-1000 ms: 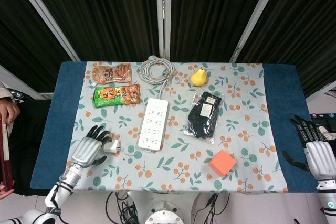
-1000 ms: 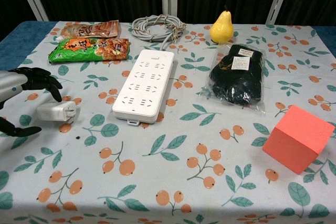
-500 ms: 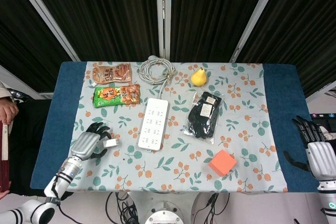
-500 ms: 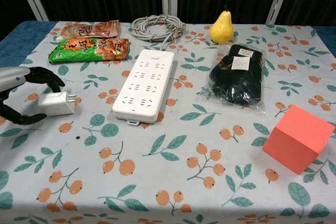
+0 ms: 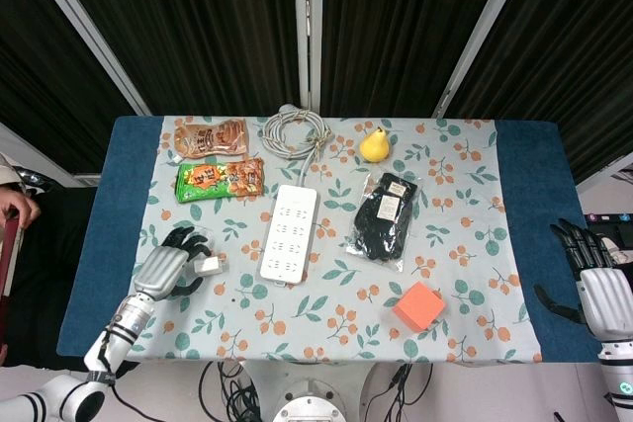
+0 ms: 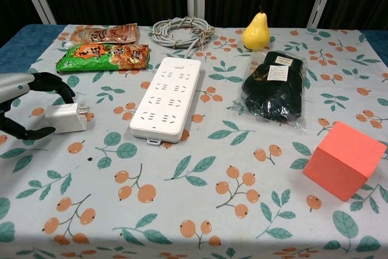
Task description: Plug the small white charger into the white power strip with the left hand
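Note:
The small white charger [image 5: 208, 265] [image 6: 65, 118] sits low over the floral cloth at the left, prongs pointing right toward the white power strip [image 5: 288, 232] [image 6: 167, 99]. My left hand [image 5: 166, 269] [image 6: 18, 104] holds it, with fingers curled over its top and the thumb at its lower left corner. A gap of cloth separates the charger from the strip's left edge. The strip lies lengthwise in the middle, and its grey cable [image 5: 294, 132] [image 6: 182, 31] is coiled behind it. My right hand [image 5: 601, 294] hovers off the table's right edge with fingers spread, holding nothing.
Two snack packets [image 5: 220, 179] [image 6: 103, 56] lie behind the left hand. A yellow pear [image 6: 255, 31], a bag of black gloves [image 6: 275, 86] and an orange block [image 6: 344, 159] stand to the right of the strip.
The left hand has closed around the charger, shifted it slightly away from the front edge and tipped it up onto its narrow side. The right hand has barely moved.

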Available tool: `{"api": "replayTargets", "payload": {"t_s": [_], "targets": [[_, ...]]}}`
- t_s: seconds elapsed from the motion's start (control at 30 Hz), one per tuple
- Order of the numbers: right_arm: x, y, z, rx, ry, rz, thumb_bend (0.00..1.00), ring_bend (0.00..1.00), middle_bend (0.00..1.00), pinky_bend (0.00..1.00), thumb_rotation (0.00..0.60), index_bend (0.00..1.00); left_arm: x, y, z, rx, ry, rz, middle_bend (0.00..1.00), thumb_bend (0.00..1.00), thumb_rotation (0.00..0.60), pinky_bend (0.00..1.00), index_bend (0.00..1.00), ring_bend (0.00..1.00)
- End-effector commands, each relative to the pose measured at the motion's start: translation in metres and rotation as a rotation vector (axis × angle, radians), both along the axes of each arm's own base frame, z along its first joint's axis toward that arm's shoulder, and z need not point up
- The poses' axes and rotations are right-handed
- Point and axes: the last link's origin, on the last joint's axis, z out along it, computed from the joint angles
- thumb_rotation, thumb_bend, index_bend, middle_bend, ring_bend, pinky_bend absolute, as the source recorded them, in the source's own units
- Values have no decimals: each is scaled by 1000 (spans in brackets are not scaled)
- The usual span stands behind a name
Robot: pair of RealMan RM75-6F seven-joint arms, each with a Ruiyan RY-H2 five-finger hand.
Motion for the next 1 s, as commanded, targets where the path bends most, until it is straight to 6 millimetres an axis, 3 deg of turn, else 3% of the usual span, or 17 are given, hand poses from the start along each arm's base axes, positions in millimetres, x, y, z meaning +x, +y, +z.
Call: {"api": "replayTargets", "payload": {"t_s": [0.03,0.33,0.5,0.63,0.8,1.0], "targets": [[0,0,0,0,0,0,205,0,0,0,600,0,-1,-1,-4,39,-10,-8,248,329,600,24,310,135],[0,1,0,-2,0,-2,207,0,0,0,600,0,-5,-1,-12,79,-45,-16,359,326,600,120,381,243],[0,1,0,0,1,-4,206,0,0,0,600,0,-5,2,-12,106,-92,-34,530,350,600,307,514,411],[0,1,1,-4,2,-5,205,0,0,0,600,0,-3,8,-3,95,-76,-75,604,382,600,389,561,469],[0,1,1,-4,4,-5,205,0,0,0,600,0,3,25,19,24,115,-166,615,407,600,387,562,468],[-1,3,1,-9,1,-10,207,0,0,0,600,0,26,44,41,-40,351,-252,607,410,600,364,554,467]]}}
